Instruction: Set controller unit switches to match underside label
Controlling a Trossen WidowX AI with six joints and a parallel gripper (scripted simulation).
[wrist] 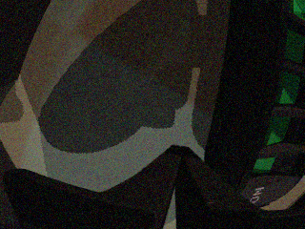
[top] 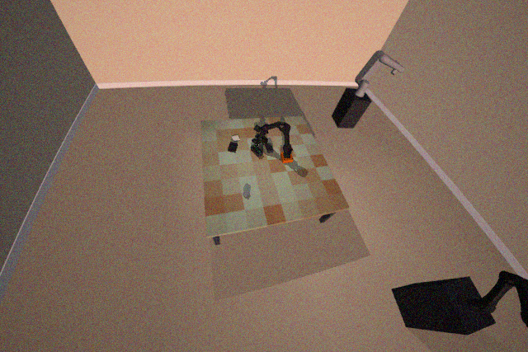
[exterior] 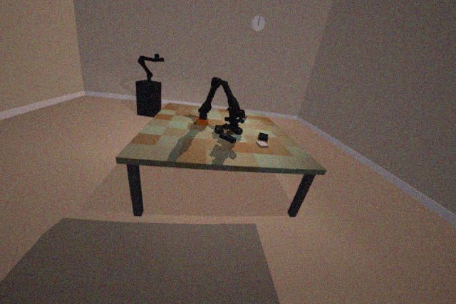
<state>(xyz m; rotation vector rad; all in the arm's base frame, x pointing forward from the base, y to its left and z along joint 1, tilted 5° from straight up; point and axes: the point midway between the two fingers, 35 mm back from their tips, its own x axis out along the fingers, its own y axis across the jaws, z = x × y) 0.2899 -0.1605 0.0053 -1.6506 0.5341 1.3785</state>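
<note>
Fingers shut, holding nothing.
Left of unit (wrist: 219, 95) in wrist view; switch settings unconfirmed, withdrawal left.

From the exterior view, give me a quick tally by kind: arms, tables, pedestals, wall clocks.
Arms: 2 (table arm; pedestal arm)
Table: 1
Black pedestal: 1
Wall clock: 1
Total: 5
</note>
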